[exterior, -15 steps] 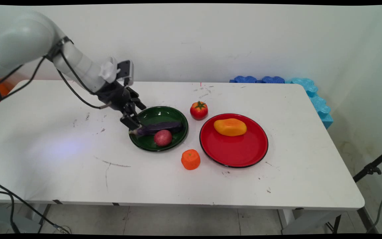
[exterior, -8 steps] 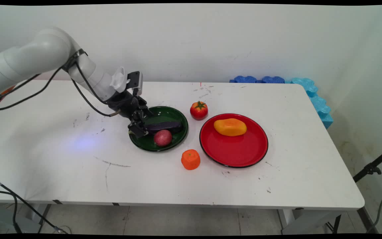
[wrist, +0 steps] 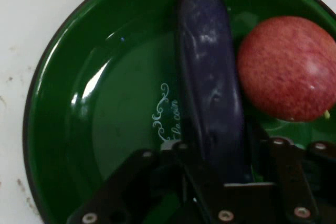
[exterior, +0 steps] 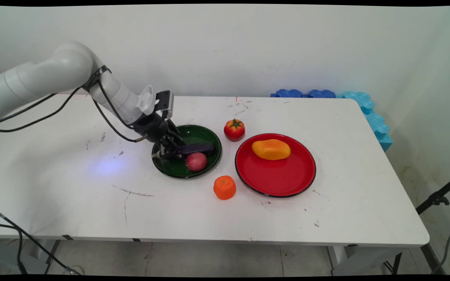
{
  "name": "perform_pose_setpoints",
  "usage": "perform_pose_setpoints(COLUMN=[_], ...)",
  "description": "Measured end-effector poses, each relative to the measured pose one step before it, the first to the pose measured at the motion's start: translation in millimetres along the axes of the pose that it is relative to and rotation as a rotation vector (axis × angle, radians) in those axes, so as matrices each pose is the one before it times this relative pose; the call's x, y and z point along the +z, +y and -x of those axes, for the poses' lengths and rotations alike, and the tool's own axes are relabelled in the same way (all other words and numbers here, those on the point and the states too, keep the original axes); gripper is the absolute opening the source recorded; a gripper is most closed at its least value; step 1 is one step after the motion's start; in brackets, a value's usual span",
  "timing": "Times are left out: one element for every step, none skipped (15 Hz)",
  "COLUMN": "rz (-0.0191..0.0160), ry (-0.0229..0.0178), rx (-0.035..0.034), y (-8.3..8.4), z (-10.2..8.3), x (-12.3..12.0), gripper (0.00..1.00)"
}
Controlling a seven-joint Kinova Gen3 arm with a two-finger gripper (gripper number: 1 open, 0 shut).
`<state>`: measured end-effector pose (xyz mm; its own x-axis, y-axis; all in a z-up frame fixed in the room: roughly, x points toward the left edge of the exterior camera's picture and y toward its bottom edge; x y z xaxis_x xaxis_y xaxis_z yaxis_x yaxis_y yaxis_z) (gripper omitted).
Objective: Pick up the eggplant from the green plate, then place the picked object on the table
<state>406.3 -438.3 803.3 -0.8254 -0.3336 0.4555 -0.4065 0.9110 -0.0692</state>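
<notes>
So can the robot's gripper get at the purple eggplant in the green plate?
Probably yes. The gripper is already down in the green plate, its fingers either side of the eggplant. The red apple lies right beside it.

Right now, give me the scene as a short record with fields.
Gripper: black two-finger gripper, fingers on either side of the eggplant's stem end
Held item: long dark purple eggplant in the round green plate
Beside it: red apple, touching the eggplant
Red plate: holds a yellow-orange mango
On table: red tomato, orange carrot chunk
</notes>
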Motion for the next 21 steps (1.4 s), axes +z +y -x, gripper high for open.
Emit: perform_pose_setpoints(rz=[0.00153, 0.00083, 0.00113, -0.00008, -0.00209, -0.0057, -0.00818, -0.00745, -0.01061, -0.01037, -0.00698, -0.00404, -0.00307, -0.00155, 0.00226, 0.00703, 0.01054, 0.01096, 0.0078, 0.01466, 0.01347], ry=[-0.00016, -0.00019, -0.00034, 0.00081, 0.003, 0.00542, 0.00704, 0.00757, 0.01146, 0.01476, 0.0147, 0.01086, 0.01125, 0.01777, 0.0173, 0.01809, 0.01616, 0.01172, 0.00666, 0.00889, 0.00455], rx=[0.00269, 0.00161, 0.00179, 0.00018, -0.00336, -0.00692, -0.00851, -0.00736, -0.00892, -0.00659, -0.00417, -0.00184, -0.00332, -0.00419, -0.00732, -0.00838, -0.0074, -0.00472, -0.00149, -0.00248, -0.00065], y=[0.53, 0.5, 0.77, 0.36, 0.09, -0.77, -1.38, -1.73, -2.01, -1.24, -0.43, 0.26, 0.54, 2.46, 3.2, 5.71, 7.35, 7.62, 5.51, 10.47, 9.75], z=[0.17, 0.14, 0.51, -0.09, -0.87, -2.11, -3.4, -4.39, -5.68, -6.69, -6.94, -5.15, -5.21, -8.33, -7.77, -8.51, -7.73, -5.61, -3.36, -4.73, -2.95], x=[1.57, 0.68, 1.03, 0.31, -0.36, -2.05, -4.23, -5.15, -8.33, -10.44, -9.61, -6.79, -6.76, -10.34, -9.79, -10.06, -8.56, -6.01, -3.2, -4.35, -2.3], gripper=[0.0, 0.0, 0.0, 0.0, 0.0, 0.0, 0.0, 0.0, 0.0, 0.0, 0.0, 0.0, 0.0, 0.0, 0.0, 0.0, 0.0, 0.0, 0.0, 0.0, 0.0])
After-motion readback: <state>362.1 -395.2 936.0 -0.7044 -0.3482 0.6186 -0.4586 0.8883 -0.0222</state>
